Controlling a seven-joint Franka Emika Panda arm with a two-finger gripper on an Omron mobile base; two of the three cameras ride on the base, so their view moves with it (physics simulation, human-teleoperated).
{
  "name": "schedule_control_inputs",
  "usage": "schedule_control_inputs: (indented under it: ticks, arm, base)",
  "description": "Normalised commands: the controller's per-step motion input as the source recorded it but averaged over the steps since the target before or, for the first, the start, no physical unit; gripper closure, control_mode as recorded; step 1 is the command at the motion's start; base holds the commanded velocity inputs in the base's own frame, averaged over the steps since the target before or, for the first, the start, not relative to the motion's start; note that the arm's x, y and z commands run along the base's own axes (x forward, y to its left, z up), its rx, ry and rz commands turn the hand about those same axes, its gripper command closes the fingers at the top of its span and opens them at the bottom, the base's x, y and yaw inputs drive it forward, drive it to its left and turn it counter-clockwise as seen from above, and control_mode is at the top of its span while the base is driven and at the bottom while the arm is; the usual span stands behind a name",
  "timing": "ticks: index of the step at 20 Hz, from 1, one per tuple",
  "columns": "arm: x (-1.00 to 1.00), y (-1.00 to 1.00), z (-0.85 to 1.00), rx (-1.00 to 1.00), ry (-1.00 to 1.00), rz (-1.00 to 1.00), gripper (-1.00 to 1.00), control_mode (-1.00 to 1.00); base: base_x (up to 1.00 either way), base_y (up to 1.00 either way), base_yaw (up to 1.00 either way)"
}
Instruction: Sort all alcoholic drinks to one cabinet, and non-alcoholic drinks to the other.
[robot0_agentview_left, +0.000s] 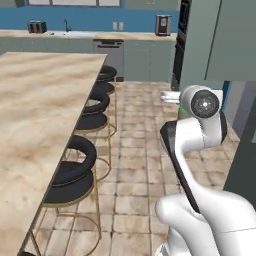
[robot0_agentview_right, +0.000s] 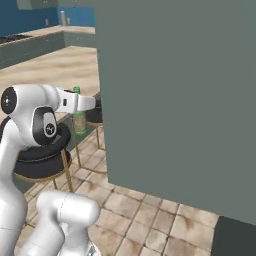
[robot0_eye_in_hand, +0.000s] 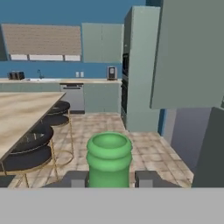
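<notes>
My gripper (robot0_eye_in_hand: 109, 179) is shut on the green glass bottle (robot0_eye_in_hand: 109, 157), one of the alcoholic drinks. The bottle stands upright between the two dark fingertips (robot0_eye_in_hand: 148, 178), its round open top facing me in the hand view. From the right base view the bottle (robot0_agentview_right: 79, 121) hangs in the air below the white hand (robot0_agentview_right: 84, 103), above the tiled floor and beside the stools. A large grey-green cabinet front (robot0_agentview_right: 180, 95) rises just right of the hand; in the hand view it is the panel (robot0_eye_in_hand: 188, 52) at the upper right. The non-alcoholic drinks are out of view.
A long marble island counter (robot0_agentview_left: 35, 125) runs along the left with black round stools (robot0_agentview_left: 75, 170) on gold legs tucked beside it. Tiled floor (robot0_agentview_left: 135, 150) lies open between island and tall cabinets (robot0_eye_in_hand: 142, 65). A back counter (robot0_agentview_left: 75, 35) holds a sink, toaster and coffee machine.
</notes>
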Motion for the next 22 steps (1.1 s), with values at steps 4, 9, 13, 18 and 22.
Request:
schedule_control_inputs:
  ticks: [4, 9, 13, 18, 22]
  arm:
    - [0.0, 0.0, 0.0, 0.0, 0.0, 0.0, 1.0, 1.0]
    - [0.0, 0.0, 0.0, 0.0, 0.0, 0.0, 1.0, 1.0]
    - [0.0, 0.0, 0.0, 0.0, 0.0, 0.0, 1.0, 1.0]
    - [0.0, 0.0, 0.0, 0.0, 0.0, 0.0, 1.0, 1.0]
    - [0.0, 0.0, 0.0, 0.0, 0.0, 0.0, 1.0, 1.0]
  base:
    - [0.84, -0.11, -0.03]
    - [0.57, -0.02, -0.22]
    - [0.44, 0.0, -0.31]
    - [0.14, 0.03, -0.34]
    - [-0.09, 0.03, -0.28]
